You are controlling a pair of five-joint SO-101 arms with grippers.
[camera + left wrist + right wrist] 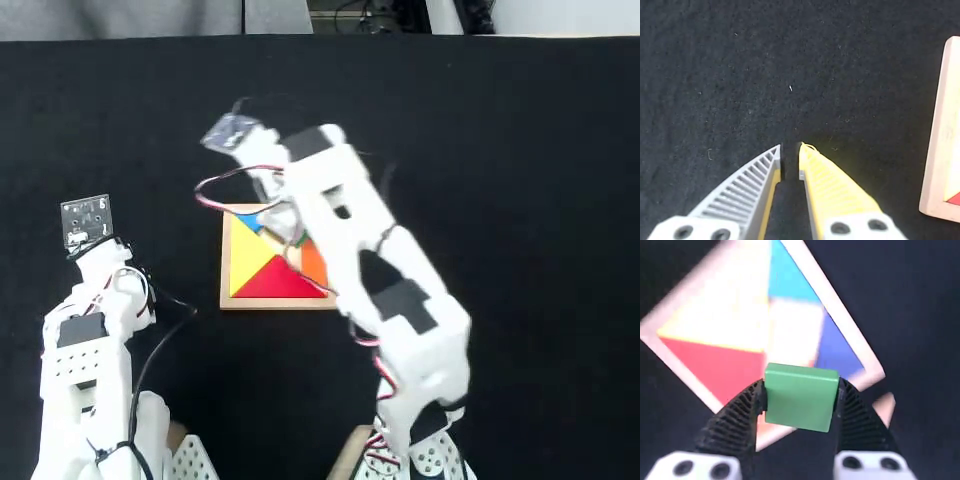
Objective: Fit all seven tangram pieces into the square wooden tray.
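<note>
currently: right end effector clenched on a green piece, one jaw on each of two opposite edges, broad face turned up toward the wrist camera. the piece reads close to square from here, so no clear long axis to note.

wooden tray lies directly under and just ahead of the held piece, turned corner-on to the jaws in the right wrist view. already seated in it: red triangle, a pale yellow triangle, a light blue piece and a darker blue piece. the high view adds an orange piece beside the red one; the right arm covers the tray's far right part, so the open slot cannot be made out there.

left end effector clenched on nothing, low over bare black bench, with the tray's rim off to one side, apart from it.

judgement: the right arm is plainly the nearer one and has the piece. the coming move turns on squaring the green piece's edges to the gap; though tray and jaws sit diagonal to each other, little or no wrist turn looks needed before lowering.
</note>
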